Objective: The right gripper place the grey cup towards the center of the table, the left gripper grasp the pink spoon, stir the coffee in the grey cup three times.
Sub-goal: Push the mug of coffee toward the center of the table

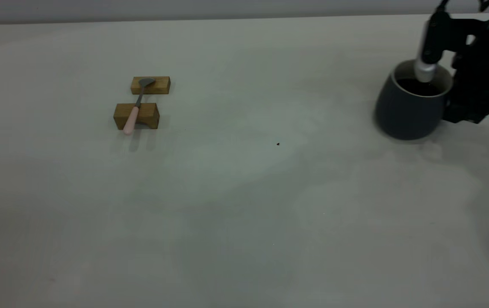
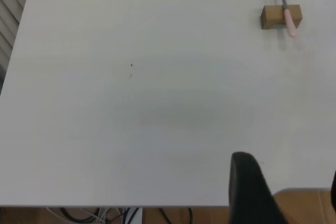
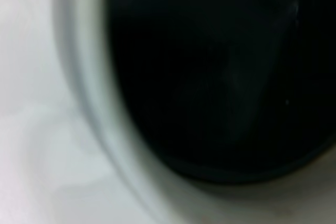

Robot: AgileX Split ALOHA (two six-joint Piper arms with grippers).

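The table (image 1: 227,205) carries the grey cup (image 1: 407,113) at its far right edge, well apart from center. The right gripper (image 1: 437,81) straddles the cup wall, apparently clamped on it. Risk: abrupt travel slops the coffee (image 1: 417,87). The pink spoon (image 1: 132,117) rests on 2 wooden blocks (image 1: 136,115). Left gripper: jaw state cannot be told.

Slate-grey cup (image 1: 407,111), pink-handled spoon (image 1: 134,111), tan blocks (image 1: 136,116)

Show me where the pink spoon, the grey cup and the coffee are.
pink spoon (image 1: 132,117), exterior view, on its pink handle.
grey cup (image 1: 407,115), exterior view, on its outer wall.
coffee (image 1: 415,87), exterior view, on the dark liquid surface.
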